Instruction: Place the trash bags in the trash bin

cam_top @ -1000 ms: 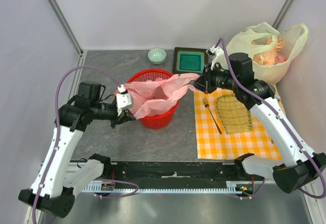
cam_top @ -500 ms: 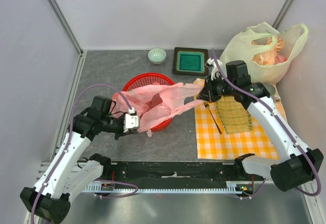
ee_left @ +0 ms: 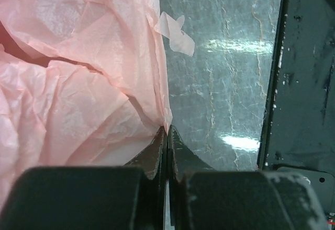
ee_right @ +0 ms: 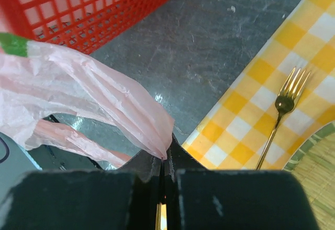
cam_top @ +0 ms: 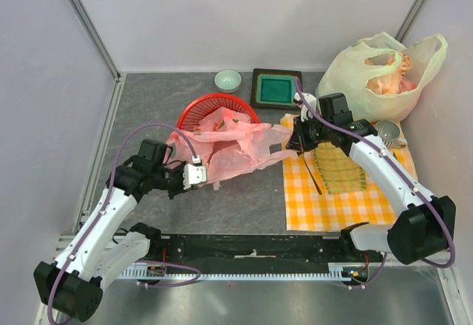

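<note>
The pink bag (cam_top: pixel 235 142) is stretched between the 2 grippers. Its long axis runs across the table from near-left to slightly farther right, so it points sideways rather than down into anything. The left gripper (cam_top: pixel 196 176) has its fingers pressed together on a thin fold at the bag's left edge, with the crinkled sheet spreading away from the tips. The right gripper (cam_top: pixel 293 139) is clamped on the gathered right end, just over the left edge of the checked cloth (cam_top: pixel 336 203), with the fork (ee_right: pixel 282 117) close beside it. The red bin (cam_top: pixel 211 102) sits under and just beyond the bag's left half, touching it. The bin looks tipped, but how far cannot be told, because the bag covers most of its mouth. It lies on the far side of the left gripper and to the left of the right gripper, and the left gripper is the nearer of the 2. The bag seems draped across the mouth, not inside it. Bringing both ends together over the mouth and lowering them looks like the next need.
</note>
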